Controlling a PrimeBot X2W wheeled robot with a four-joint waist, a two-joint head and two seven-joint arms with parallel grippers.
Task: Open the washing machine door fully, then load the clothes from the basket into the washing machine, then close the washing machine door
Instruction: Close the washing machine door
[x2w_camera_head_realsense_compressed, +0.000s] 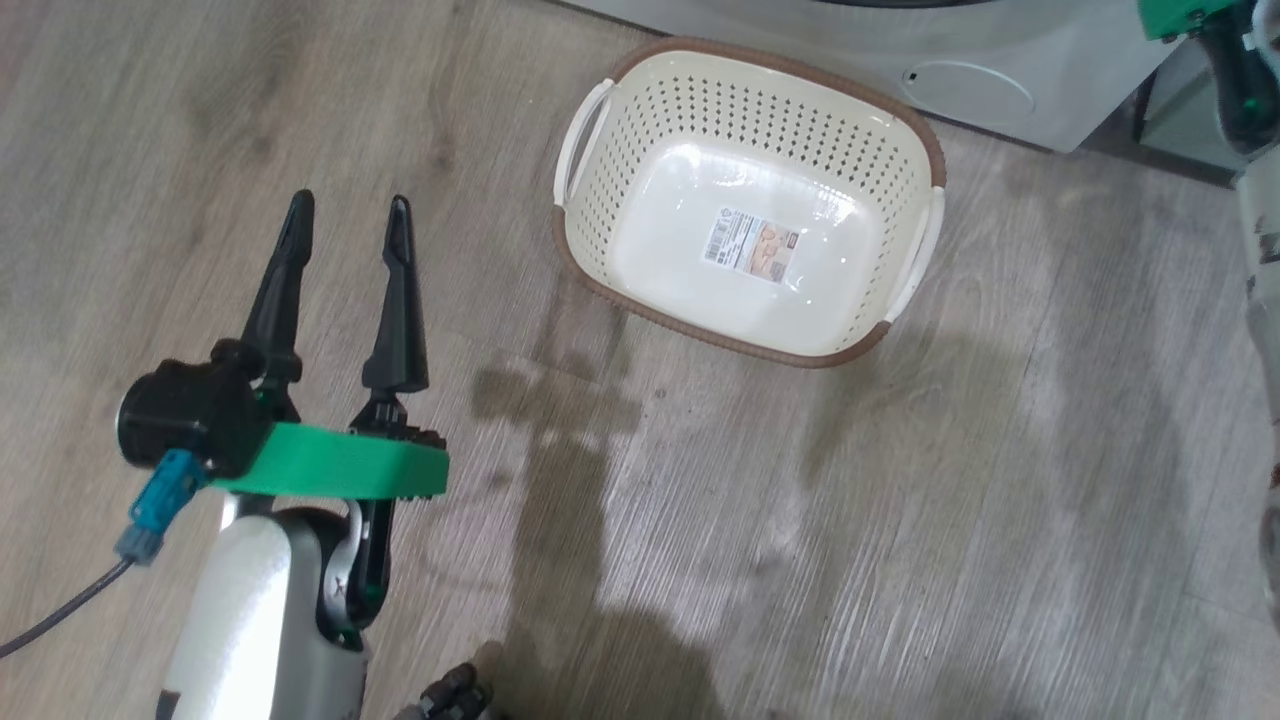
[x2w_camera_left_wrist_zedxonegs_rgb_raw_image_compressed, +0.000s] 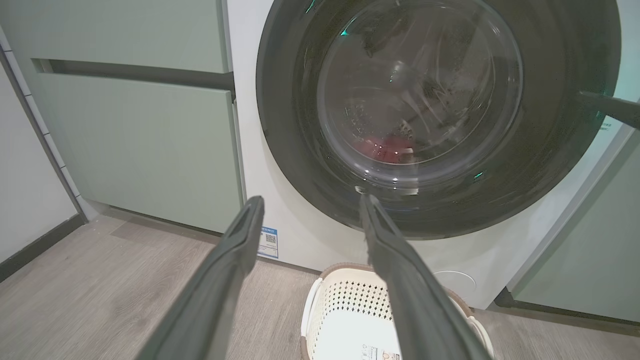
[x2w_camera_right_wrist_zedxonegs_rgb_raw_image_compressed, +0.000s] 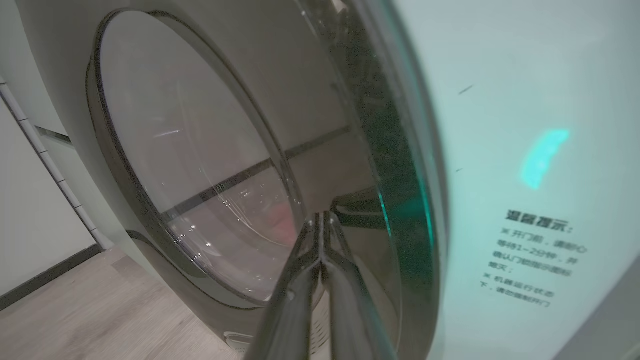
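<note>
Before washing machine (x2w_camera_head_realsense_compressed: 800, 30), basket (x2w_camera_head_realsense_compressed: 750, 110) broadside, mouth-up

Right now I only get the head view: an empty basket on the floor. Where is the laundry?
Observer: The left wrist view shows the red clothes inside the washing machine, behind the glass of the washing machine door.
Visitor: Is that door closed?
Observer: It looks swung against the front. I cannot tell whether it has latched.
Visitor: And the right hand?
Observer: The right hand is shut, its tips at the door's black rim.
</note>
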